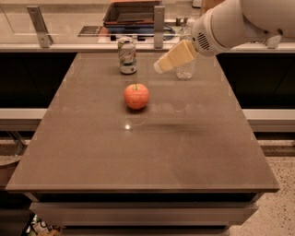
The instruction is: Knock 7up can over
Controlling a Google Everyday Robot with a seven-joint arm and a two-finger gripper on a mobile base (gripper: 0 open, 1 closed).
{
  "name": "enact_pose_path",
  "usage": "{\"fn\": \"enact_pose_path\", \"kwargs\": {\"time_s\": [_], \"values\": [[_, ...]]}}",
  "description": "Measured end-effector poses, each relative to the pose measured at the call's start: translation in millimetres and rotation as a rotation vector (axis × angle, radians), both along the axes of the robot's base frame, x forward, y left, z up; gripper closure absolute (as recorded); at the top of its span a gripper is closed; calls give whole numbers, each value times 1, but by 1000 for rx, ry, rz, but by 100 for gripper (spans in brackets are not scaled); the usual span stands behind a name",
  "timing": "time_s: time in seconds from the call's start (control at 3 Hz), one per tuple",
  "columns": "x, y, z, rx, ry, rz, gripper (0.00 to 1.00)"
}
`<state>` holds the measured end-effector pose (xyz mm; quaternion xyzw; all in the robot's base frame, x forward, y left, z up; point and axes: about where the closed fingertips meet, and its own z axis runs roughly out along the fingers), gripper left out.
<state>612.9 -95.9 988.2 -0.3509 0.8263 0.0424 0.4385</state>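
The 7up can (127, 55) stands upright near the far edge of the brown table (138, 152), silver-white with green markings. My gripper (160, 67) has cream-coloured fingers and reaches in from the upper right, held above the table a little to the right of the can and apart from it. The white arm (230, 23) extends behind it.
A red apple (136, 96) sits in front of the can. A clear plastic water bottle (185, 69) stands right of the can, mostly hidden behind the gripper. A counter with a dark tray (133, 14) and metal posts lies beyond the table's far edge.
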Motion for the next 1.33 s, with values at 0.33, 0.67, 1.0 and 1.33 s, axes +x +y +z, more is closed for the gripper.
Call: {"fn": "enact_pose_path", "kwargs": {"time_s": [0.33,0.67,1.0,1.33], "values": [[0,0,0,0,0,0,0],[13,17,-8,24,-15,37,0],[30,40,-15,64,-48,89,0],[47,61,-21,114,-72,125,0]]}}
